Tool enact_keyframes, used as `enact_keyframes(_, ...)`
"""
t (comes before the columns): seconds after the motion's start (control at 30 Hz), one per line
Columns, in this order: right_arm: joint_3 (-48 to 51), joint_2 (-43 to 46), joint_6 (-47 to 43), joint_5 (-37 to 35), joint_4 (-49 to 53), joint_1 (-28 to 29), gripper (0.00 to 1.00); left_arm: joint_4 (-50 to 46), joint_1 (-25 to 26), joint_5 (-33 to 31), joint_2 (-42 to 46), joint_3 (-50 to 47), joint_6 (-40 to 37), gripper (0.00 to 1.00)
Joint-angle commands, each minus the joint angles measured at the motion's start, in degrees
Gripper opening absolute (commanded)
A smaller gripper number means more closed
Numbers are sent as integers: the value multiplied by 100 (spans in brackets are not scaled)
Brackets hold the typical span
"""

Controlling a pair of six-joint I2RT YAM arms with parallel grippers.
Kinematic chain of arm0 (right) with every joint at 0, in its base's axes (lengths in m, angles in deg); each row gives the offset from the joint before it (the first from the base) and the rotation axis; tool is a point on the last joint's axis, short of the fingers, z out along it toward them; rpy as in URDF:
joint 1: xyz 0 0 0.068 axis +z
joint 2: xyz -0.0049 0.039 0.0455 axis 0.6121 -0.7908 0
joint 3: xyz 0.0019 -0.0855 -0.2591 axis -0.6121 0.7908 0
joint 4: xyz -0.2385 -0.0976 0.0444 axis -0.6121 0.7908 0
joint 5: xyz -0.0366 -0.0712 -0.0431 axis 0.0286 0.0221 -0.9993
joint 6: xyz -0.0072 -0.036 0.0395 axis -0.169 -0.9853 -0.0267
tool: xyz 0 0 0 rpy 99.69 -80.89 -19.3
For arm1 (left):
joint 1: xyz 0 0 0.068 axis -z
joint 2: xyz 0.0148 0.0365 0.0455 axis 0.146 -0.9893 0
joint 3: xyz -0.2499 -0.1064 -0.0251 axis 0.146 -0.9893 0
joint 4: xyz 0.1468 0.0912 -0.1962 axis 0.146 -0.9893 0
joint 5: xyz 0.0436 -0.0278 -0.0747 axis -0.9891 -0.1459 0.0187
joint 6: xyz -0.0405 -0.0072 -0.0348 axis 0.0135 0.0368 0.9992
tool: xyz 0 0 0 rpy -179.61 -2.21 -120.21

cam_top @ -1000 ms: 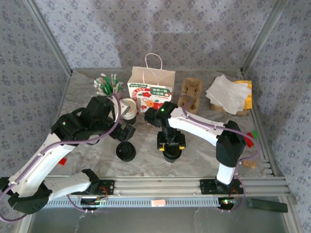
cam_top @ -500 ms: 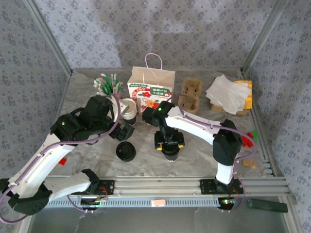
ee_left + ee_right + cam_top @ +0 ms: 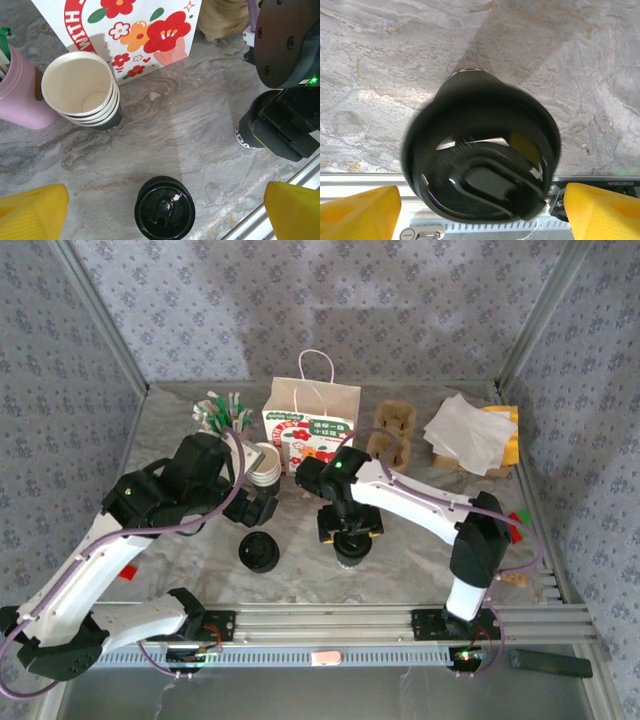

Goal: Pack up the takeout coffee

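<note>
Overhead: the right gripper (image 3: 349, 536) sits over the coffee cup (image 3: 349, 554), a little farther from the near rail than a second ago. One paper bag (image 3: 312, 426) stands behind. Bare table (image 3: 300, 552) separates the cup from one pile of lids (image 3: 259, 552).

Left wrist: the left gripper (image 3: 165, 210), fingers wide apart and empty, hangs above the lids. One stack of cups (image 3: 82, 90) stands beside the bag.

Right wrist: yellow fingers (image 3: 357, 210) are spread either side of the cup's black lid, near the table edge.

Robot lab booth: patterned cloth walls (image 3: 330, 300), aluminium frame (image 3: 100, 315), marbled tabletop (image 3: 300, 562).
</note>
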Motion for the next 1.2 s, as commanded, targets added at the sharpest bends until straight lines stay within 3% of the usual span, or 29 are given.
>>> enact_keyframes(0.0, -47, 307, -271, -419, 309, -28, 87, -120, -35, 68, -30, 276, 151, 100)
enact_keyframes(0.2, -467, 508, -169, -362, 724, -329, 85, 141, -31, -236, 13, 255, 444, 100)
enact_keyframes(0.5, -497, 154, 68, 5, 585, -139, 90, 416, -35, -381, 70, 76, 390, 100)
enact_keyframes(0.67, -460, 130, -1182, 76, 425, -82, 92, 381, -33, -318, 191, -30, 374, 100)
enact_keyframes(0.97, -240, 367, -4479, 399, 418, 2, 91, 390, -34, -240, 205, -78, 517, 100)
enact_keyframes(1.17, -231, 213, -5674, 245, 532, 28, 89, 274, -29, -201, 103, 78, 545, 100)
